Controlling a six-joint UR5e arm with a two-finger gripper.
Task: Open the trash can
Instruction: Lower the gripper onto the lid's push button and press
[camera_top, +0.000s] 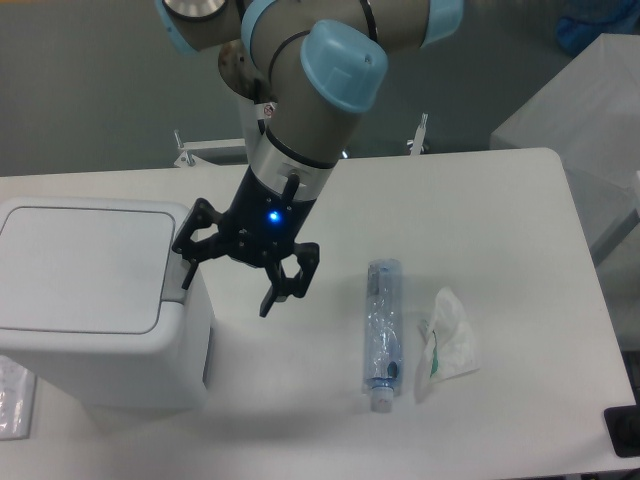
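One arm, one bin, one button: hand spread wide and gripping nothing, poised at the right flank of the trash can, which occupies the left end of the white worktop with its flat lid shut. Left fingertip at the grey push-button tab, partly masking it; actual contact impossible to confirm from this angle. Right fingertip hanging over bare worktop, apart from everything. Crushed clear bottle and crumpled wrapper lying side by side to the right, well away from the action. Judged step in hand: lining up one fingertip over the tab for a downward press, lid not yet released. Best done by centring that fingertip squarely on the tab rather than its edge, pressing straight down instead of sideways so the light plastic body does not slide or tip, and easing off at once to leave the sprung lid a free path upward. Worth minding too: the wrist above the lid's swing, and the idle finger staying off the bin wall during the push.
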